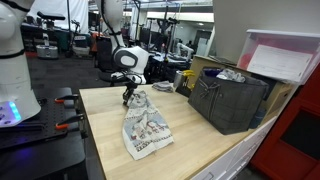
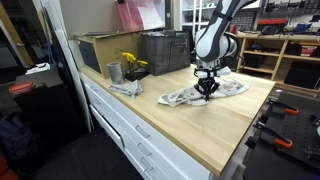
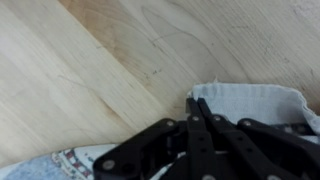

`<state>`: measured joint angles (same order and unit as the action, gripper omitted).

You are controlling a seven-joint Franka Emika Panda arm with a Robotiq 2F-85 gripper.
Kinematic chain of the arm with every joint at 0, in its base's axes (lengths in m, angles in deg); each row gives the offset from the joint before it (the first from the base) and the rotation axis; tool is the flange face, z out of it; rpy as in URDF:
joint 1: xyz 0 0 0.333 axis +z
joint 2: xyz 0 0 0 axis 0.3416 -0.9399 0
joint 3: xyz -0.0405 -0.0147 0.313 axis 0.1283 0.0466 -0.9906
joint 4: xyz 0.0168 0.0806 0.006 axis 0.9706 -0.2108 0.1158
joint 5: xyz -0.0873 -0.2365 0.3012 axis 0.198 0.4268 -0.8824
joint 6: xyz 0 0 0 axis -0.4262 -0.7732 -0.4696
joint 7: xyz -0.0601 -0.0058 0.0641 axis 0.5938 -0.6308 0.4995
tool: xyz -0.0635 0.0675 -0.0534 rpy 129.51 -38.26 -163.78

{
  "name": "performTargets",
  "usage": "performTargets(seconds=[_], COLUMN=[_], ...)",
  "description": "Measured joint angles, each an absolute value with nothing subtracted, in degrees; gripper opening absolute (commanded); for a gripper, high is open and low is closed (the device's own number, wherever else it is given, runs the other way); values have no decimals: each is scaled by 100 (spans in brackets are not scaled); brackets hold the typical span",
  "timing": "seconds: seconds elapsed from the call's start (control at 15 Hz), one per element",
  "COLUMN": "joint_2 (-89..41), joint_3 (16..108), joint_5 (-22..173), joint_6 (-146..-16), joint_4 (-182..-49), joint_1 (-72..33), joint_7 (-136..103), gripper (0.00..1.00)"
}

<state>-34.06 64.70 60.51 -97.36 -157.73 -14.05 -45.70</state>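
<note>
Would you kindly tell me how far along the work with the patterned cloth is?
Done: the hand is down at the patterned cloth and shut, apparently pinching its edge in the wrist view. In hand: that grip. Left: everything after it, since the cloth lies spread and rumpled on the wooden counter, not yet lifted.

You have one patterned cloth (image 1: 147, 128), one gripper (image 1: 129, 99), one dark crate (image 1: 228, 100), one clear bin (image 1: 285, 55), one metal cup (image 2: 115, 72) and one wooden table (image 1: 105, 118).
</note>
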Motion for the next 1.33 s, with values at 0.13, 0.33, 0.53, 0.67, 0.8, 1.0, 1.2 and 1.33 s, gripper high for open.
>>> performTargets(seconds=[0.13,0.33,0.53,0.67,0.8,1.0,1.2,1.33], joint_2=[-3080,-2436,-1791,-1439,-1181,-904,-728,-647], joint_3=[6775,6920,6477,6092,5728,5267,4984,4894], joint_5=[6617,7648,7999,7997,7894,7415,7059,6939], joint_6=[-9535,-8753,-7718,-7058,-6534,-6309,-6238,-6232], joint_4=[-15985,-16288,-16405,-16392,-16357,-16325,-16311,-16305], joint_1=[-968,-414,-301,-322,-348,-379,-384,-387], joint_7=[-5148,-6139,-6640,-6779,-6818,-6426,-5872,-5521], gripper=[1,1,1,1,1,1,27,33])
